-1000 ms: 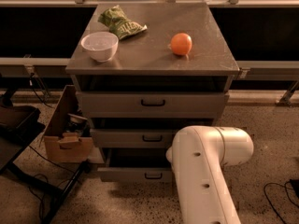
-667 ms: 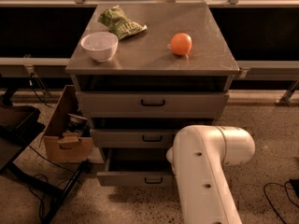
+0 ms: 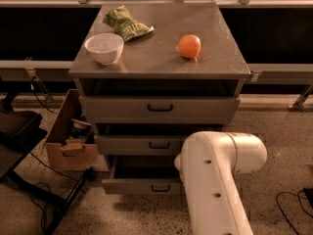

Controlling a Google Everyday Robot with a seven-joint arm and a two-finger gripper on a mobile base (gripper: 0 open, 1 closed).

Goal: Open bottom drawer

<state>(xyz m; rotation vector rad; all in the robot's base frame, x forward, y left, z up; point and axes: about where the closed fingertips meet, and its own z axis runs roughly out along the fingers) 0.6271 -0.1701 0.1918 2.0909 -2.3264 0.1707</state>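
Since a second earlier, the bottom drawer had come a little further out of the cabinet, and the white arm had shifted only slightly. The drawer stood partly open at the foot of the cabinet. Its grey front sat forward of the middle drawer above it, with a dark strip of its inside showing behind the panel. Its small dark bar handle was in plain sight with nothing on it. The right end of the front was hidden behind the arm.

That arm filled the lower right, its rounded joint level with the middle drawer and its long link running down out of the bottom edge. The hand itself did not show anywhere. It was either behind the arm or out of frame, so I could not tell whether it was wide, narrow or holding anything.

The top drawer looked closed, with an open dark shelf above it. On the counter a white bowl sat near the front left corner, a crumpled green bag lay just behind it, and an orange rested well apart to the right. A cardboard box with odds and ends in it stood on the floor just left of the cabinet.
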